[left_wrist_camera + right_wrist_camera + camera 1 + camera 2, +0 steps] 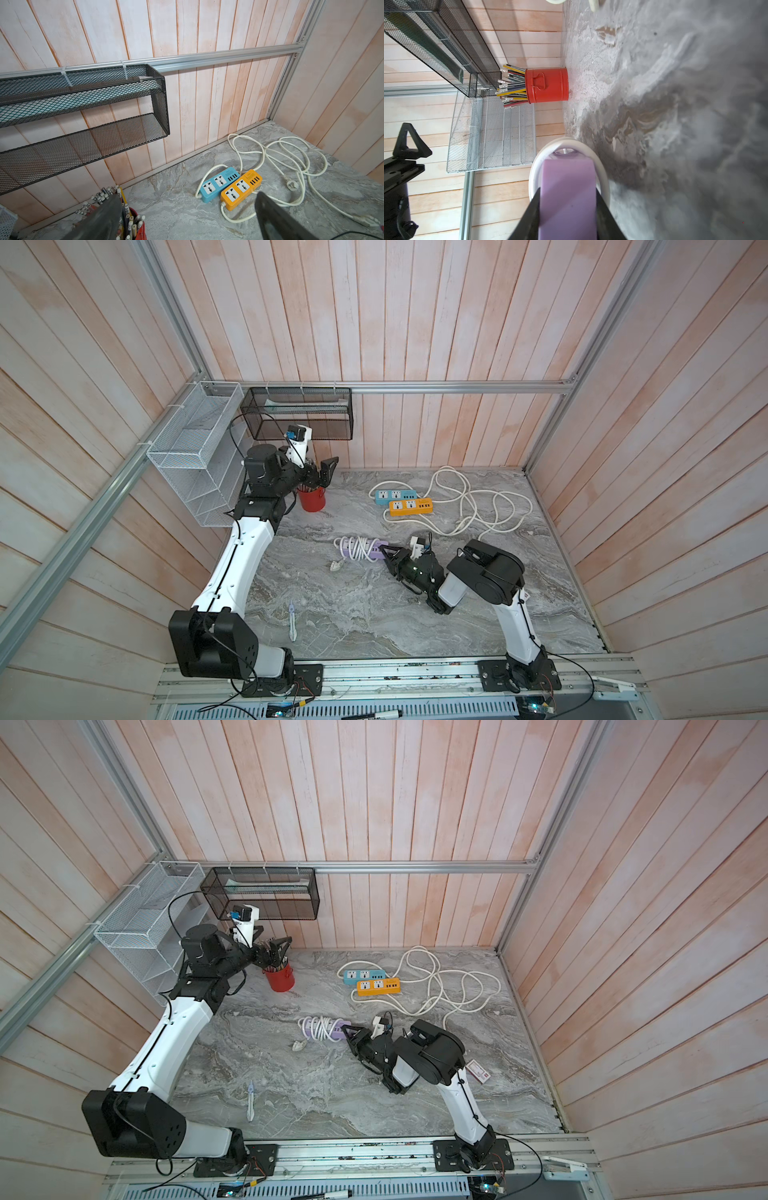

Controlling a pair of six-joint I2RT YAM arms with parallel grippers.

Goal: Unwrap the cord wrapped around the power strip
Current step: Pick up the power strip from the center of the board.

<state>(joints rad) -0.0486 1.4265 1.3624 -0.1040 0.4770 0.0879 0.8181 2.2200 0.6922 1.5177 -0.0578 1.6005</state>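
Observation:
A purple power strip (374, 553) (337, 1032) lies mid-table with its white cord (357, 547) (320, 1027) coiled around it. The cord's plug (336, 565) rests on the table just in front. My right gripper (384, 551) (348, 1032) is shut on the strip's right end. In the right wrist view the purple strip (568, 187) fills the gap between the jaws of the right gripper (568, 191), and a cord loop (601, 168) curves round it. My left gripper (322, 470) (189, 195) hangs open, raised over the red pencil cup (311, 499), holding nothing.
A blue power strip (395, 495) and an orange one (410, 507) lie at the back with loose white cords (478, 506). A black mesh shelf (297, 412) and a white wire basket (195, 448) hang at the back left. A pale pen-like tool (292, 622) lies near the front.

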